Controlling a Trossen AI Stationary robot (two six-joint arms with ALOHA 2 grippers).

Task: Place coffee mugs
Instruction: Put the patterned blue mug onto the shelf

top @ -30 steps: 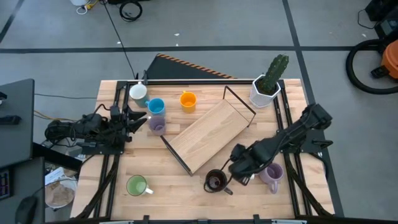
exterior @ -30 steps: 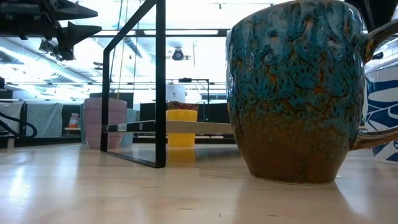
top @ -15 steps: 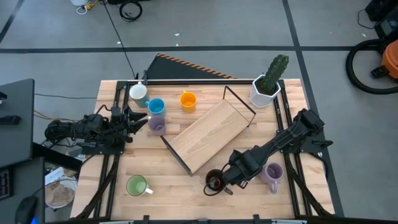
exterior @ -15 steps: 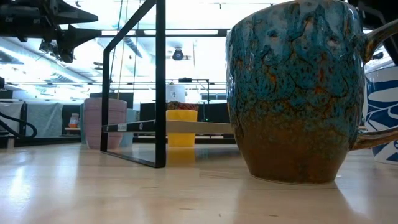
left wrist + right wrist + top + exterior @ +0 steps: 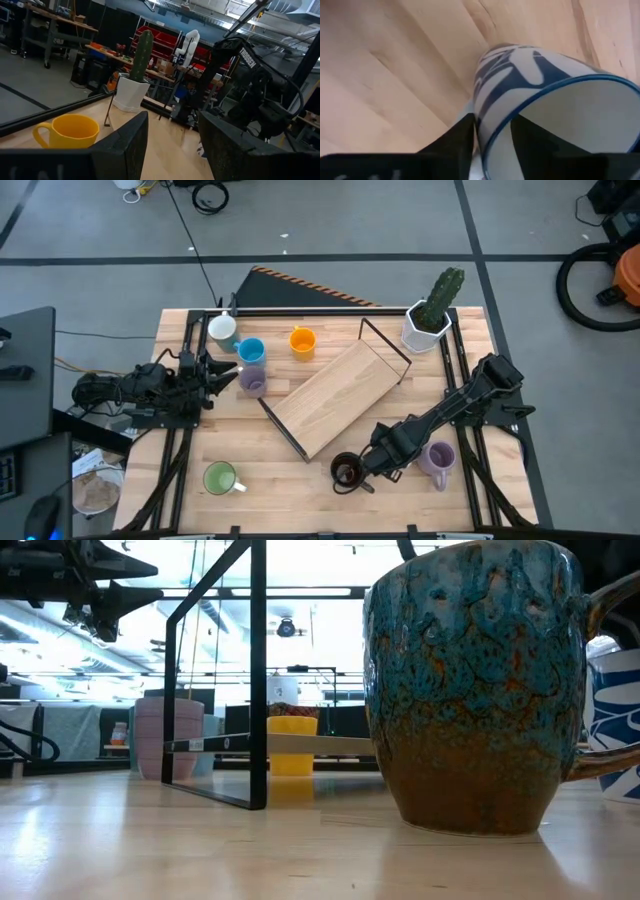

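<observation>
In the high view my right gripper [image 5: 383,462] reaches down near the table's near edge, just right of the dark brown mug [image 5: 347,471]. It is closing on a white mug with a blue pattern [image 5: 520,75], which the gripper hides from above. A lilac mug [image 5: 437,460] stands to its right. White [image 5: 221,328], blue [image 5: 251,351], orange [image 5: 302,340], lilac [image 5: 254,383] and green [image 5: 220,478] mugs stand on the left half. My left gripper [image 5: 222,375] waits open beside the left lilac mug. My right gripper is closing on the white-and-blue mug at its blue rim [image 5: 487,145]. One finger [image 5: 455,142] is outside the wall and one [image 5: 535,145] is inside, coming from above and pointing down. In the low view the mug's base [image 5: 615,790] still rests on the table.
A wooden shelf in a black wire frame [image 5: 335,395] lies slantwise across the middle. The white faceted cactus pot [image 5: 428,325] stands at the far right corner. The dark brown mug [image 5: 470,690] fills the low view, close to the white-and-blue mug.
My right gripper has moved toward the table's near edge and down, closer to the dark brown mug, over the white-and-blue mug. My left arm has kept still.
</observation>
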